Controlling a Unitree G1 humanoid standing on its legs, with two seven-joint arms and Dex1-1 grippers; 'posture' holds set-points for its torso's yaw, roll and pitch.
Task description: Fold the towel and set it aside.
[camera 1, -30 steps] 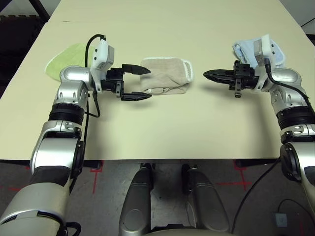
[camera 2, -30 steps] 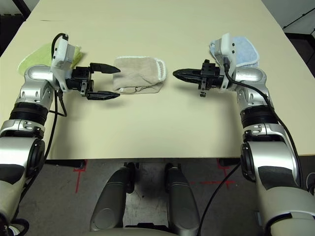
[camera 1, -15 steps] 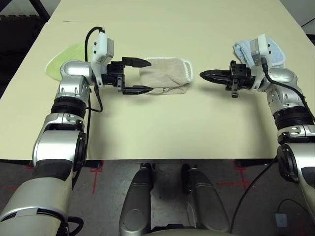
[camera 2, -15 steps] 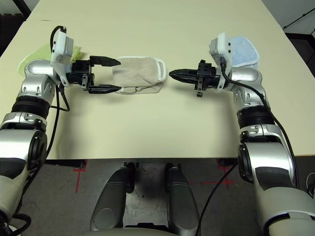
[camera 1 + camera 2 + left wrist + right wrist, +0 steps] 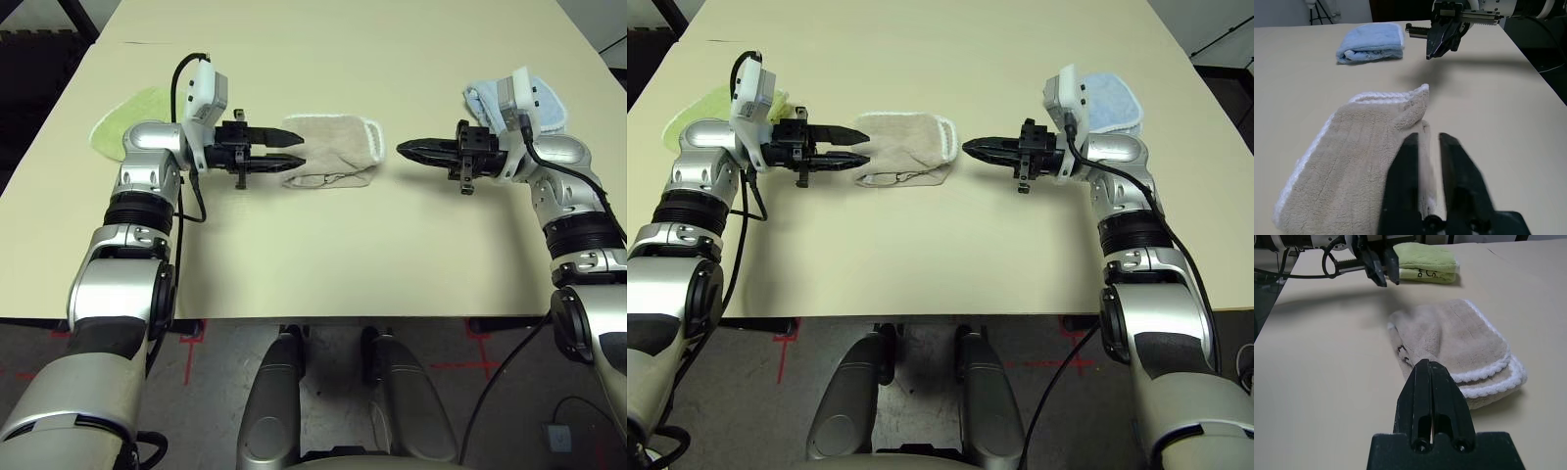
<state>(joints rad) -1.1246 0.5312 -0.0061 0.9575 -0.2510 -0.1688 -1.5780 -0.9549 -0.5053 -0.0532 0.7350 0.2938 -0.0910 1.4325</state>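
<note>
The beige towel [image 5: 338, 147] lies folded in a loose bundle on the table, its white edging toward the right. My left gripper [image 5: 297, 157] is closing, its tips over the towel's left end. In the left wrist view the gripper [image 5: 1429, 139] shows a thin pale strip between its fingers [image 5: 1405, 166]. I cannot tell whether cloth is caught there. My right gripper [image 5: 402, 150] is shut and empty. It hovers a short way off the towel's right end, pointing at it, and the right wrist view shows the towel [image 5: 1459, 338] just beyond the gripper [image 5: 1425, 363].
A folded lime-green towel [image 5: 122, 122] lies at the far left behind my left arm. A folded light blue towel [image 5: 554, 106] lies at the far right behind my right wrist. Bare tabletop [image 5: 323, 255] stretches in front of the towel to the near edge.
My left gripper moved right to the towel's left end, and its wide-open fingers closed partway. The right gripper shifted slightly left and stayed shut.
</note>
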